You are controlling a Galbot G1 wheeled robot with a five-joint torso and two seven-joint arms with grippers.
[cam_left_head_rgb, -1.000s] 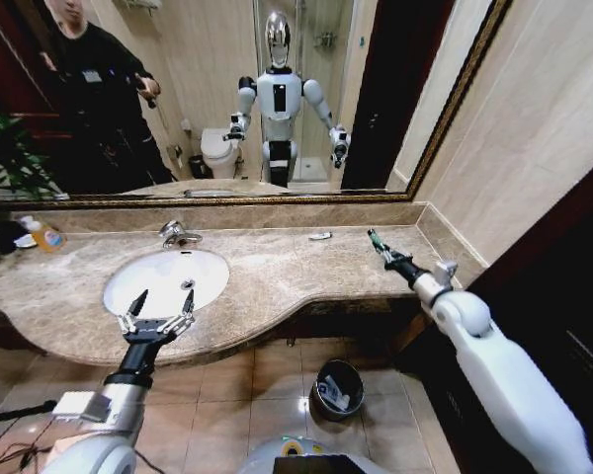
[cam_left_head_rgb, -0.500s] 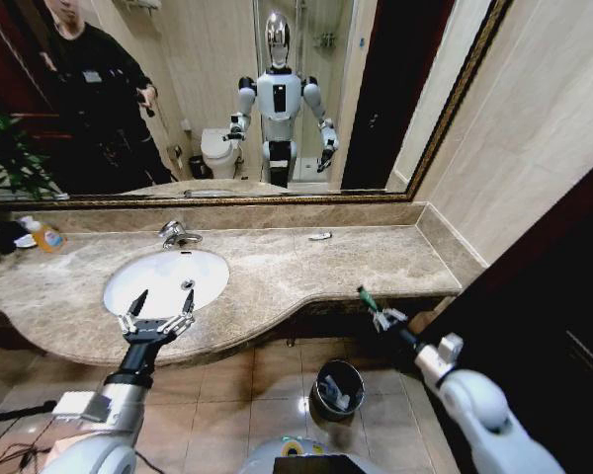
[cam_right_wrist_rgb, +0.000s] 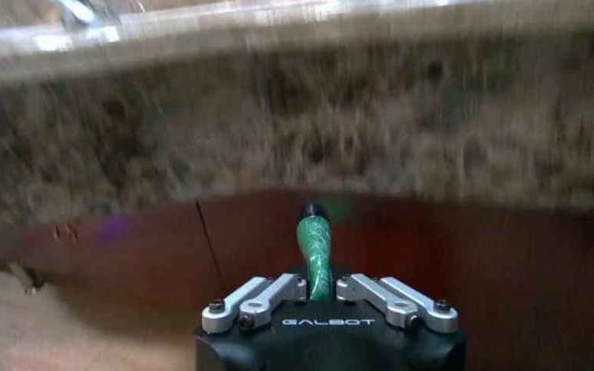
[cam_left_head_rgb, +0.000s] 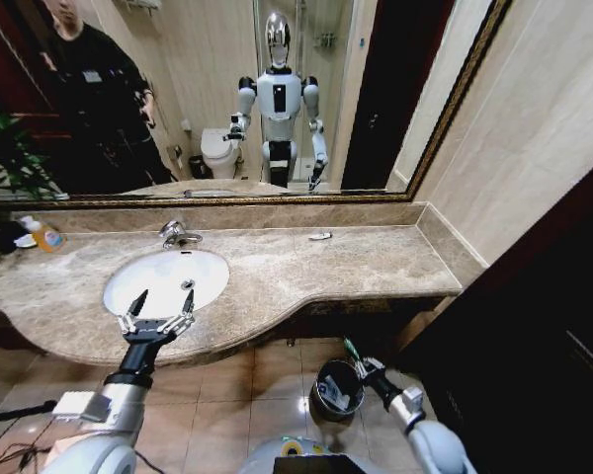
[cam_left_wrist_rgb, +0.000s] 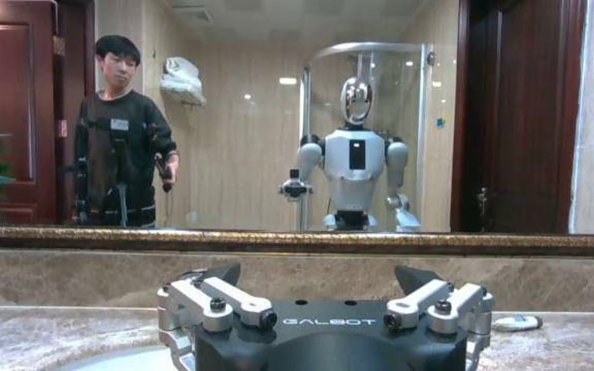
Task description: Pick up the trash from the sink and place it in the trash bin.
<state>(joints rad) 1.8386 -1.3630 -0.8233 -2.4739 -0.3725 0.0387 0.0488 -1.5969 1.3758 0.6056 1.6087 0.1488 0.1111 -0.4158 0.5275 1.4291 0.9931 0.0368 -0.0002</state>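
Gripping the green tube (cam_right_wrist_rgb: 315,246) (cap outward), our right gripper (cam_left_head_rgb: 357,360) hangs beside the bin (cam_left_head_rgb: 328,394), below the counter; our left gripper (cam_left_head_rgb: 158,314) hovers spread over the sink (cam_left_head_rgb: 210,268).

Right arm low, left arm poised

The right gripper (cam_left_head_rgb: 359,361) hangs just below the counter, fingers clamped together. The left gripper (cam_left_head_rgb: 156,313) hovers at the countertop's front edge, forearm angled upward, fingers spread wide apart.

trash bin (cam_left_head_rgb: 336,388) mouth open, countertop (cam_left_head_rgb: 306,272) overhead
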